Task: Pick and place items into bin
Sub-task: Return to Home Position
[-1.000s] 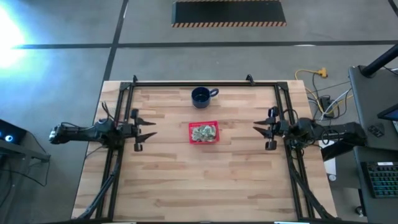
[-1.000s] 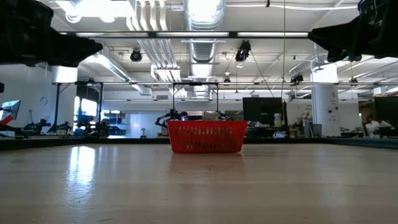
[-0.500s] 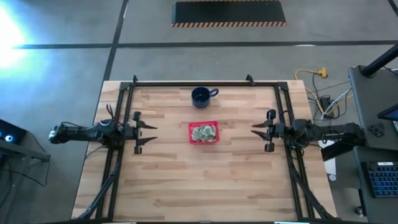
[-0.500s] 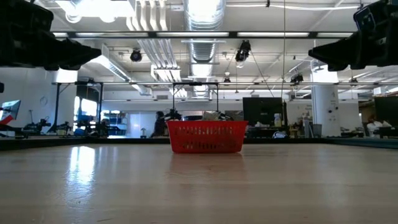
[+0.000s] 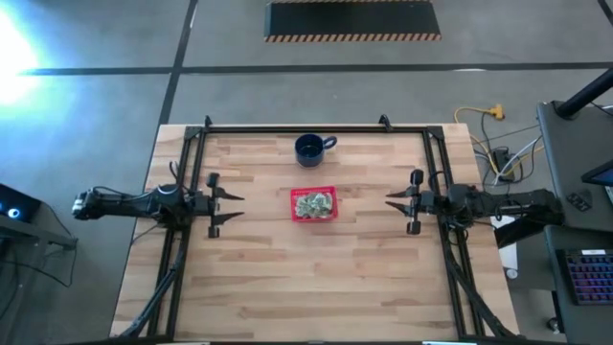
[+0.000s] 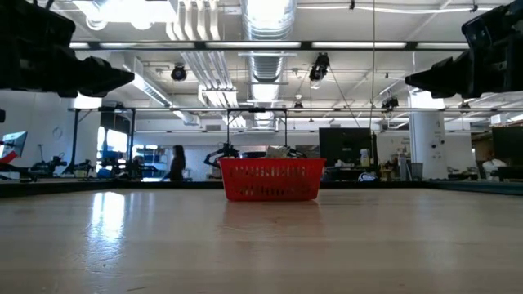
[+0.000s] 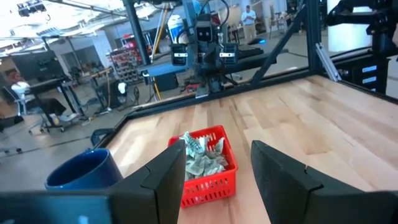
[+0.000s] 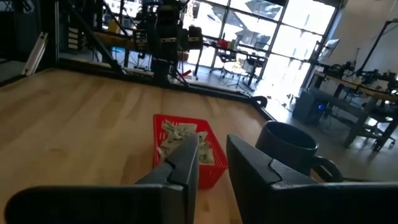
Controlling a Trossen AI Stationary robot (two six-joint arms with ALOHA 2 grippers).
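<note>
The red bin (image 5: 294, 204) stands on the middle of the table, and several pale green-and-whitish crumpled items (image 5: 313, 204) lie inside it. They also show in the left wrist view (image 7: 201, 155) and the right wrist view (image 8: 176, 134). My left gripper (image 5: 237, 205) hangs open above the table to the bin's left, pointing at it. My right gripper (image 5: 389, 204) hangs to the bin's right, also pointing at it, open with a narrower gap (image 8: 212, 140). In the low view, both grippers (image 6: 122, 79) (image 6: 415, 78) are well above the bin (image 6: 270, 181).
A dark blue mug (image 5: 308, 147) stands upright on the table just beyond the bin, toward the far edge, with its handle pointing right. A black metal frame (image 5: 297, 127) runs along the far and side edges. Bare wood lies all around the bin.
Both grippers have sunk a little toward the table while staying on either side of the bin. The right one has not moved sideways. The bin, its items and the mug have not moved.
</note>
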